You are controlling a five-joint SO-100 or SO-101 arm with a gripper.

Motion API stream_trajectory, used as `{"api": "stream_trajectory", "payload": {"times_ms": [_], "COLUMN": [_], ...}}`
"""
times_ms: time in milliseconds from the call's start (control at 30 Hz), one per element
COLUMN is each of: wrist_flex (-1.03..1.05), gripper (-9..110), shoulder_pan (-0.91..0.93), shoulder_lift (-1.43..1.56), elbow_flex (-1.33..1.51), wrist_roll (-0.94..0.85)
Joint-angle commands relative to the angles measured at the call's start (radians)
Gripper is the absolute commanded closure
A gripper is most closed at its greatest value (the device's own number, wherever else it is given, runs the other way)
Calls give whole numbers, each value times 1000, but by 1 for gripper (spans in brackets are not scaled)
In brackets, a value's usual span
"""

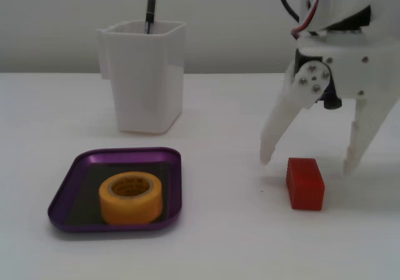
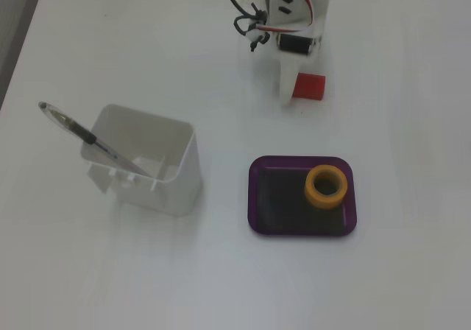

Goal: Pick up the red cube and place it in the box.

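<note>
One red cube point(image 1: 305, 184) is lying on the white desk point(image 1: 225, 249), its long axis running away from the low fixed view's camera and one short end facing it. The single gripper point(image 1: 308, 162) is standing over it with its jaws spread wide, one white finger point(image 1: 279, 121) hanging on either side, the block sitting between the tips, slightly in front, untouched. Well off to the gripper's side, one purple box point(image 1: 68, 192) is holding one yellow tape roll point(image 1: 130, 197). Beyond it, one white cup point(image 1: 145, 74) is holding one pen point(image 2: 90, 140).
</note>
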Motion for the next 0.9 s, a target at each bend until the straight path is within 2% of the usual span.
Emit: {"api": "stream_trajectory", "payload": {"times_ms": [0,400,867], "wrist_flex": [-52,-124,-103], "gripper": [70,71,100], "shoulder_pan": [2,-121,-121], "shoulder_lift": [-18,-31,-241], "elbow_flex": [-28,-26,-44], "wrist_roll": [8,0,-5]}}
